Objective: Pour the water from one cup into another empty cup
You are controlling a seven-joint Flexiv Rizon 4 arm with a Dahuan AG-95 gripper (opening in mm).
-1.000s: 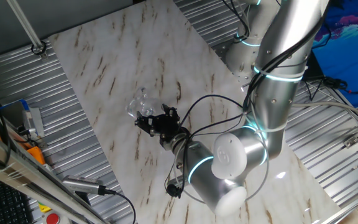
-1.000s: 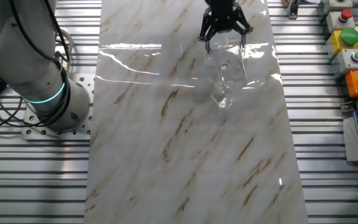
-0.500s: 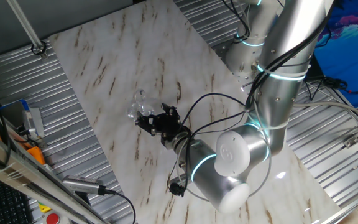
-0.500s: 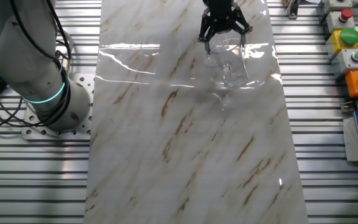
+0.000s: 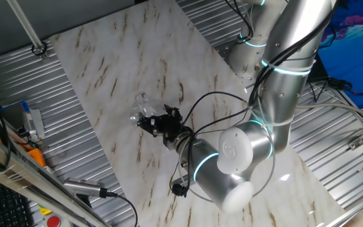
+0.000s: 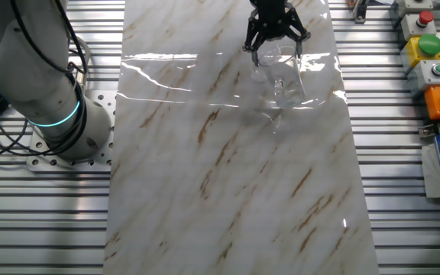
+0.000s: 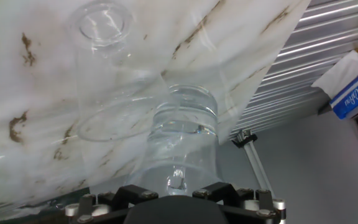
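**Marble-veined tabletop (image 6: 205, 191): a pour that could miss**

Black two-finger gripper (image 6: 275, 50) clasps the larger clear round glass tumbler (image 7: 182, 134), its fingers closed on the sides; the clear water (image 7: 182, 121) sits inside. Just beyond the tumbler stands the smaller, shorter clear glass cup (image 7: 104, 68). Its narrow mouth could let a fast tip spill water, or the glasses could clink. Two glasses, one gripper.

Larger tumbler (image 7: 182, 140) in the end effector (image 7: 173, 196), beside smaller cup (image 7: 104, 74).

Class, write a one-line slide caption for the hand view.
Gripper tilts the larger glass tumbler toward the smaller glass cup above the marble tabletop.
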